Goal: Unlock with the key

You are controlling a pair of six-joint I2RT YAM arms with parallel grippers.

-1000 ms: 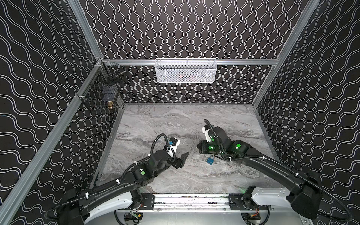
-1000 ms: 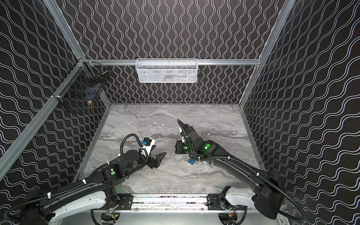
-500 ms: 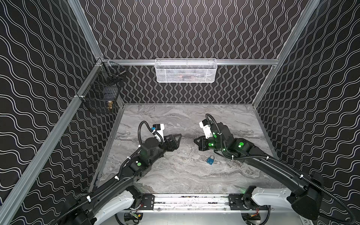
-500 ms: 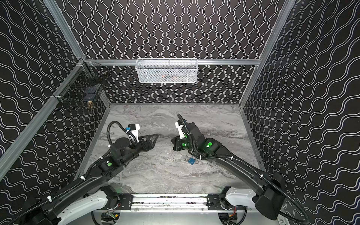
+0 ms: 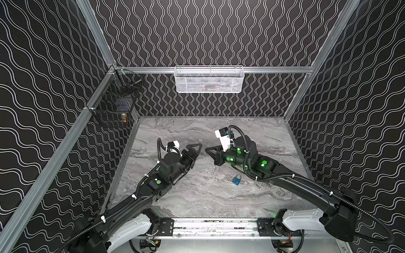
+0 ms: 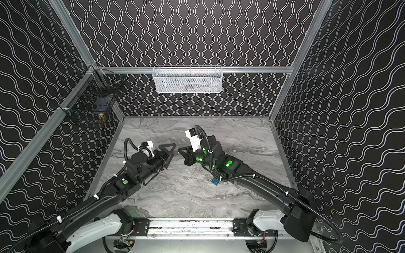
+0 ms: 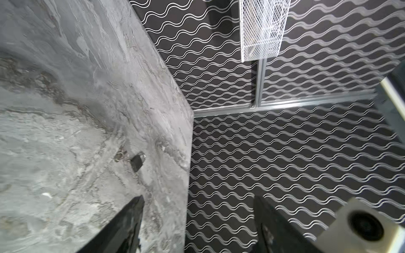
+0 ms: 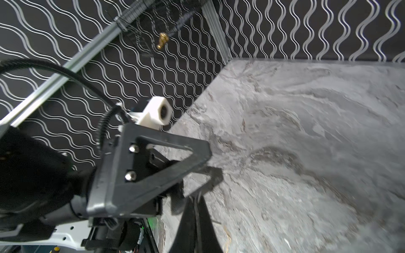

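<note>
Top views, both: the left claw (image 5: 198,149) (image 6: 173,148) and the right claw (image 5: 206,150) (image 6: 179,150) point at each other over the middle of the grey marbled surface (image 5: 197,197) (image 6: 175,197). Their tips are near but apart, with a narrow gap between them. The blue padlock (image 5: 236,180) (image 6: 215,181) lies flat on the surface just beside the right forearm, on the side nearer the arm bases. It is apart from both claws, and in a top view a cable partly covers it.

Left wrist view: the left claw (image 7: 198,198) stands wide open with nothing between its two dark fingers (image 7: 122,227). The padlock with its metal shackle lies on the surface well away from the side wall.

Right wrist view: the right claw (image 8: 195,200) is closed, its fingers pressed together. Whether anything is pinched between them cannot be told. The open left claw (image 8: 209,163) lies directly ahead of it.

Rear wall: a white mesh basket (image 5: 209,80) hangs on the rail.
</note>
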